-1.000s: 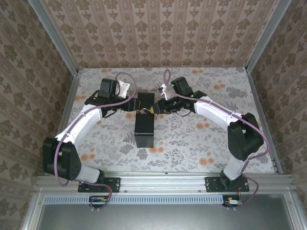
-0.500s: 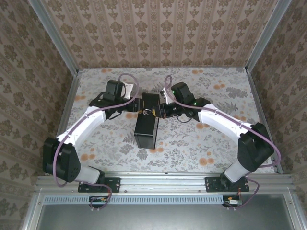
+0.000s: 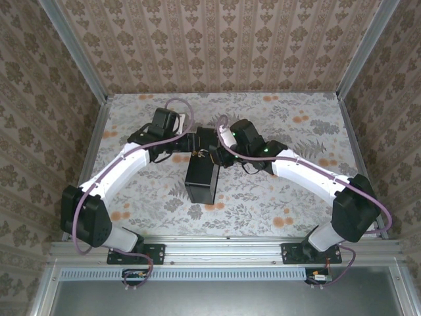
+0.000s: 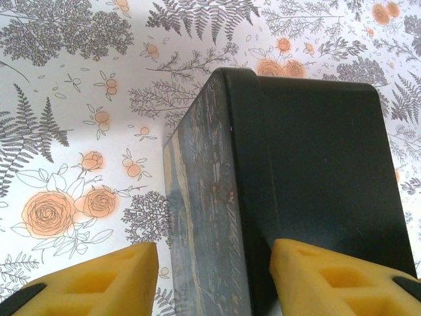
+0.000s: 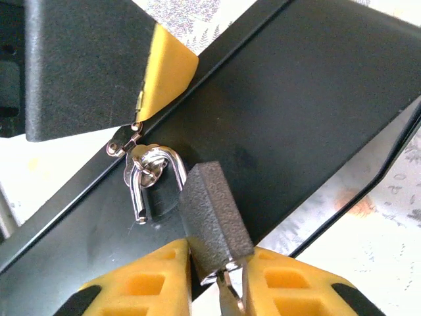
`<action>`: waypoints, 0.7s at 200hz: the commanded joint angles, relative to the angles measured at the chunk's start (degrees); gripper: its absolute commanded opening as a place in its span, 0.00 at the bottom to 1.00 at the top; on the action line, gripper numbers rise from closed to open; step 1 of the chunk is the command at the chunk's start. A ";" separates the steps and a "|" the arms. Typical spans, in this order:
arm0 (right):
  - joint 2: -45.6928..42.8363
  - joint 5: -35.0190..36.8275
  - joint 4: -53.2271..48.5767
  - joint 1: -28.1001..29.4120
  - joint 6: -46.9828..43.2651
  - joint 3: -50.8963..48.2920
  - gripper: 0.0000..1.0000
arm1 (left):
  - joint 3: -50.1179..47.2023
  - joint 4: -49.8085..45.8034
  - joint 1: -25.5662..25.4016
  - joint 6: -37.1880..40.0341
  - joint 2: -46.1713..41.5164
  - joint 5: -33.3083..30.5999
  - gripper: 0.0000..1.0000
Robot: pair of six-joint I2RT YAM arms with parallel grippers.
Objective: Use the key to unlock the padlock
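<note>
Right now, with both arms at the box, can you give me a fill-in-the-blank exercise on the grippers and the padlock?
1. The right gripper has the key between its two ____ fingers.
2. The padlock's body is dark grey, and its shackle is ____.
3. The left gripper has one finger on either ____ of an edge of the black box.

Missing words: yellow; silver; side.
</note>
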 commanded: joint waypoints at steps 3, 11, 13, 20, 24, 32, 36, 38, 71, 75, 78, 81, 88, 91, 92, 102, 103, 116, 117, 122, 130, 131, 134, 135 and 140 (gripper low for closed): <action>-2.76 -0.07 6.05 1.44 -7.43 0.76 0.20 | -0.62 -6.04 -0.76 -0.75 2.93 -1.46 0.51; -2.88 0.10 6.82 1.39 -7.31 0.22 0.19 | -0.69 -5.94 -0.76 -0.76 3.11 -1.43 0.51; -2.95 0.10 7.16 1.44 -7.28 0.06 0.19 | -0.64 -5.87 -0.76 -0.81 3.17 -1.40 0.51; -3.15 -0.06 7.94 1.45 -7.27 -0.40 0.20 | -0.58 -5.85 -0.76 -0.68 3.32 -1.14 0.51; -3.31 0.01 8.24 1.45 -7.42 -0.61 0.22 | -0.53 -5.89 -0.82 -0.68 3.47 -0.92 0.51; -3.50 -0.06 8.64 1.40 -7.89 -0.77 0.27 | -0.40 -6.11 -0.91 -0.57 3.76 -0.73 0.51; -3.54 -0.08 8.67 1.42 -8.28 -0.82 0.29 | -0.33 -6.18 -1.00 -0.40 3.77 -0.57 0.51; -3.54 -0.14 8.67 1.42 -8.49 -0.82 0.29 | -0.30 -6.24 -1.06 -0.37 3.84 -0.55 0.51; -3.25 -3.32 9.50 1.49 -10.91 -0.33 0.29 | -0.44 -6.56 -1.50 -0.29 4.22 -0.97 0.50; -3.20 -3.82 9.72 1.45 -10.96 -0.46 0.28 | -0.52 -6.55 -1.46 -0.42 4.17 -1.13 0.50; -3.12 -3.93 9.70 1.50 -10.98 -0.35 0.26 | -0.58 -6.55 -1.46 -0.44 4.15 -1.27 0.51; -2.93 -3.96 9.47 1.43 -11.10 -0.19 0.25 | -0.67 -6.55 -1.47 -0.46 4.16 -1.37 0.51; -2.29 -3.97 8.09 1.45 -11.23 0.65 0.24 | -0.76 -6.47 -1.53 -0.60 4.09 -1.50 0.50; -2.09 -3.95 7.38 1.45 -11.35 1.09 0.24 | -0.81 -6.47 -1.47 -0.68 4.04 -1.51 0.50; -1.96 -3.99 7.06 1.45 -11.37 1.23 0.24 | -0.80 -6.47 -1.46 -0.70 4.04 -1.51 0.50; -1.41 -4.15 5.04 1.45 -11.49 1.93 0.24 | -0.80 -6.47 -1.46 -0.77 3.89 -1.64 0.50; -1.36 -4.13 4.93 1.45 -11.49 1.96 0.24 | -0.84 -6.47 -1.46 -0.79 3.87 -1.66 0.50; -1.33 -3.24 4.40 1.40 -11.14 1.59 0.27 | -0.78 -6.47 -1.46 -0.72 3.73 -1.91 0.50; -1.36 -3.15 4.34 1.38 -11.09 1.53 0.28 | -0.74 -6.47 -1.46 -0.76 3.70 -1.93 0.50; -1.49 -2.79 4.08 1.36 -11.05 1.45 0.32 | -0.74 -6.51 -1.38 -0.64 3.63 -1.94 0.50; -1.86 -1.76 3.33 1.29 -11.07 1.38 0.36 | -0.56 -6.67 -1.39 -0.55 3.70 -1.95 0.50; -1.94 -1.71 3.19 1.28 -11.10 1.42 0.36 | -0.54 -6.70 -1.38 -0.59 3.69 -1.95 0.50; -2.10 -1.60 2.80 1.27 -11.24 1.38 0.38 | -0.53 -6.79 -1.33 -0.53 3.63 -1.95 0.50; -2.19 -1.59 2.75 1.27 -11.28 1.43 0.38 | -0.53 -6.81 -1.30 -0.49 3.65 -1.95 0.50; -2.68 -1.70 2.34 1.32 -11.62 1.36 0.39 | -0.44 -6.80 -1.24 -0.53 3.63 -1.93 0.50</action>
